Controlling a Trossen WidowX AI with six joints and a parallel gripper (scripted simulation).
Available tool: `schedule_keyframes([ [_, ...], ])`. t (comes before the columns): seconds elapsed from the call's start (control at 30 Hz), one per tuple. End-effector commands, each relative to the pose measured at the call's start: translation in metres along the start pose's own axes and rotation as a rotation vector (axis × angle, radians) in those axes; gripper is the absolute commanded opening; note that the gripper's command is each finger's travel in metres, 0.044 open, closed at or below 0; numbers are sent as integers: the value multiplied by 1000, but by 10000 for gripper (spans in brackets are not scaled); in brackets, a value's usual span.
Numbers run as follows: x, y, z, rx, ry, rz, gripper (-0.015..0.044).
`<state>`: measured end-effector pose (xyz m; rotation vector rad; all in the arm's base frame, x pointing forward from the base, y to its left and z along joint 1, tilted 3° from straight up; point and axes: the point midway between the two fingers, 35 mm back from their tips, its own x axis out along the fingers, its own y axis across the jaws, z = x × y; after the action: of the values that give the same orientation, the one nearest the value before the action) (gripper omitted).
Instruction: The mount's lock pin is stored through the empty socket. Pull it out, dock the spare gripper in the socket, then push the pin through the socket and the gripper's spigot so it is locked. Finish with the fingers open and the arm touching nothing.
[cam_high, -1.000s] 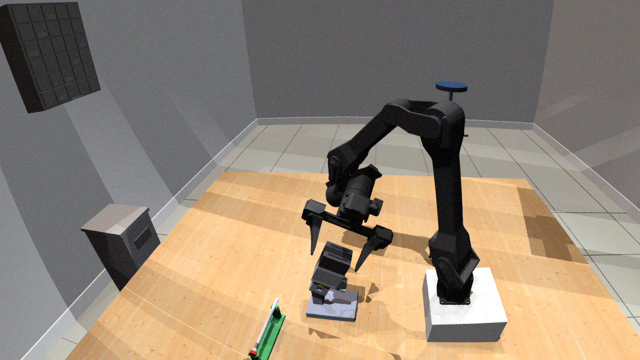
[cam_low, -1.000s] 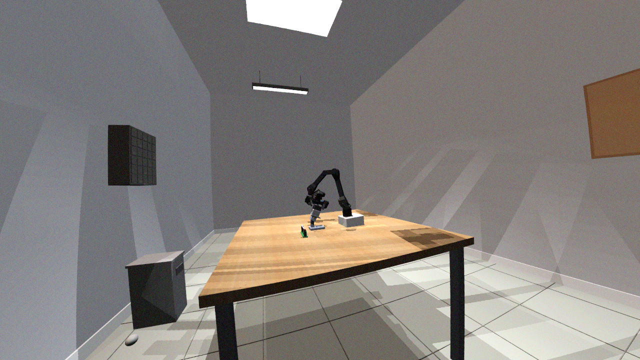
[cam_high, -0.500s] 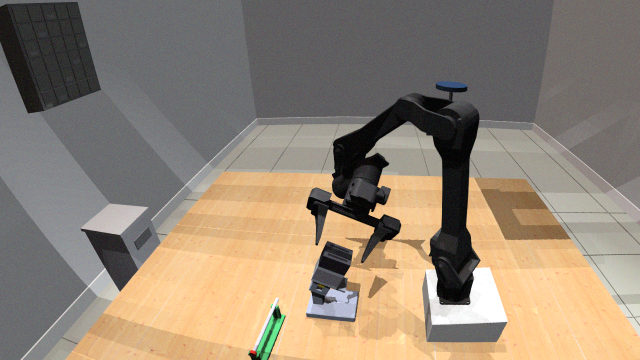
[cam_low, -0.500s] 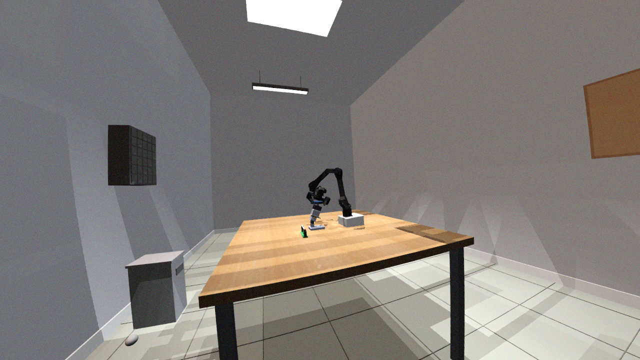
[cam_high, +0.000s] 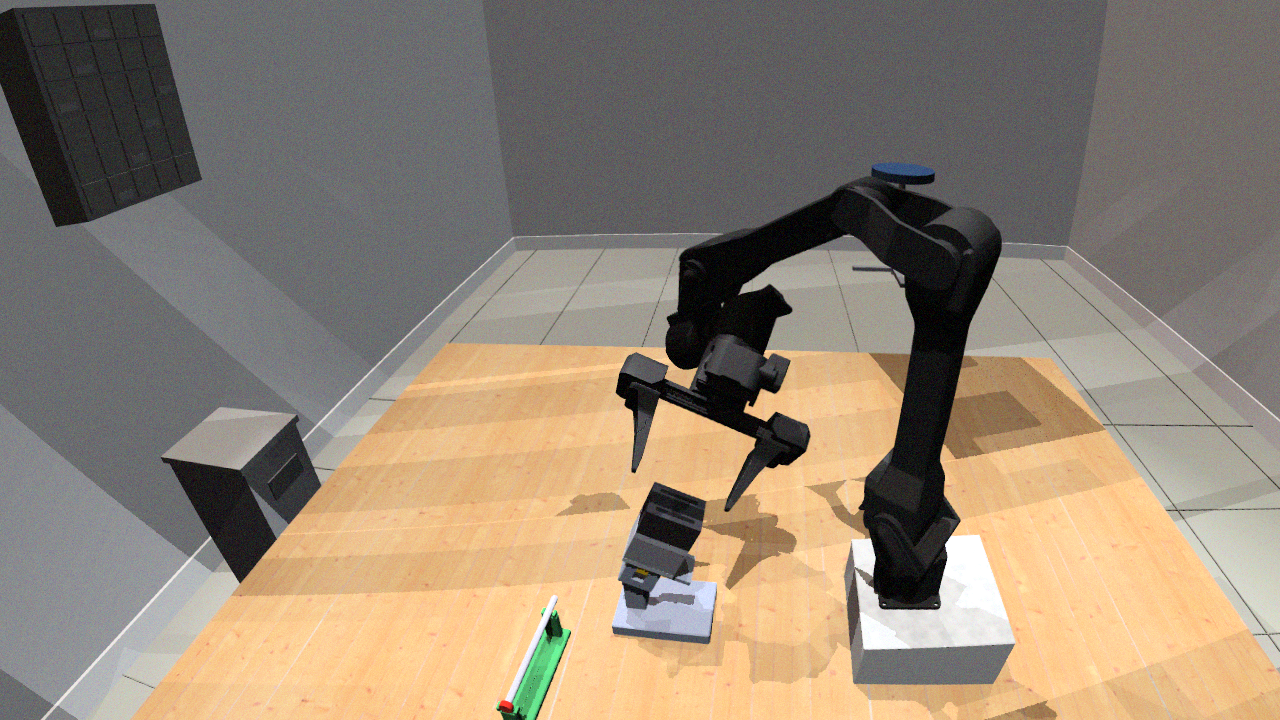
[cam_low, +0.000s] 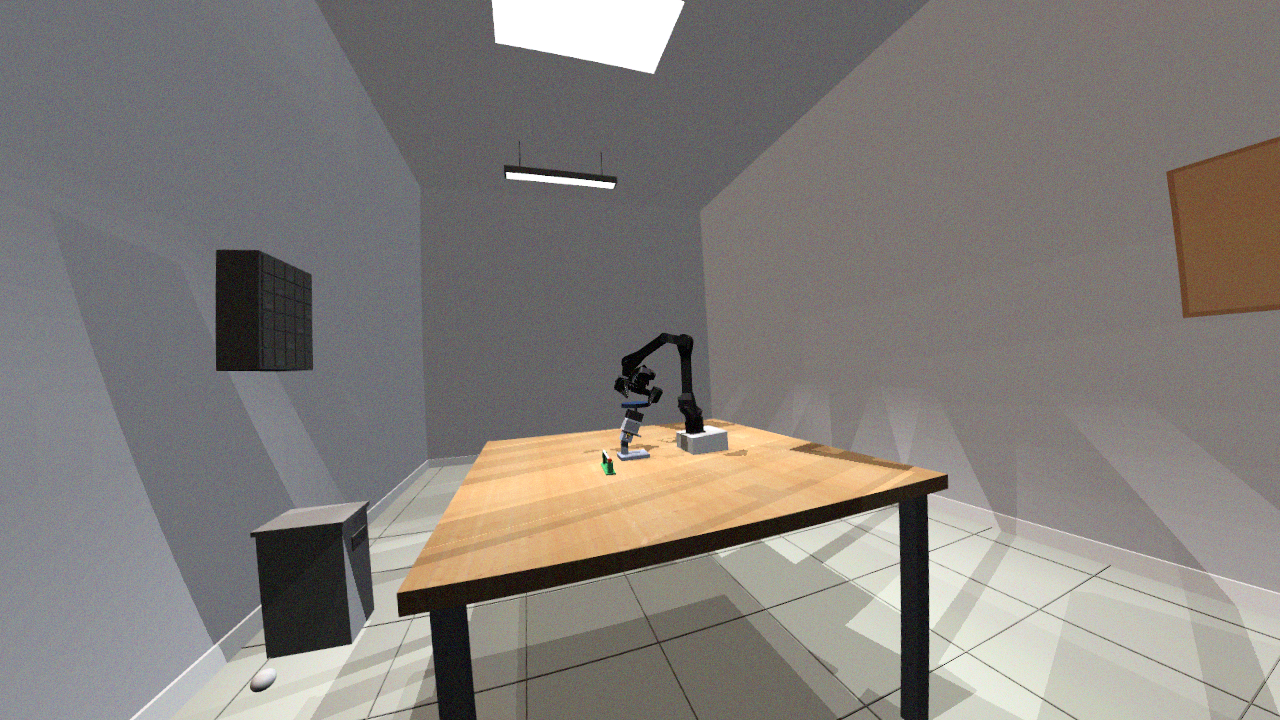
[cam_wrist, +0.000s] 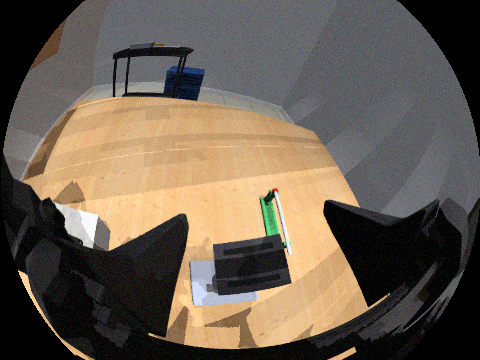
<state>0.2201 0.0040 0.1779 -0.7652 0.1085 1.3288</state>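
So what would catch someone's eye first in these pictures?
The black arm arching from its white base, its tool wide open and holding nothing above the spare gripper. That gripper stands tilted on the grey mount near the table's front. Just left of it, the white pin lies on a green holder.

Pale, matt wood-grain table
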Motion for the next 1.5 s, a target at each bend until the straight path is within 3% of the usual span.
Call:
schedule_keyframes([
  [0.0,-3,-4,8,2,18,-13,440],
  [0.7,-10,-8,28,2,72,-43,440],
  [1.03,49,12,82,6,71,-51,180],
  [1.27,54,13,86,17,72,-44,180],
  [1.47,66,-11,71,137,245,99,180],
])
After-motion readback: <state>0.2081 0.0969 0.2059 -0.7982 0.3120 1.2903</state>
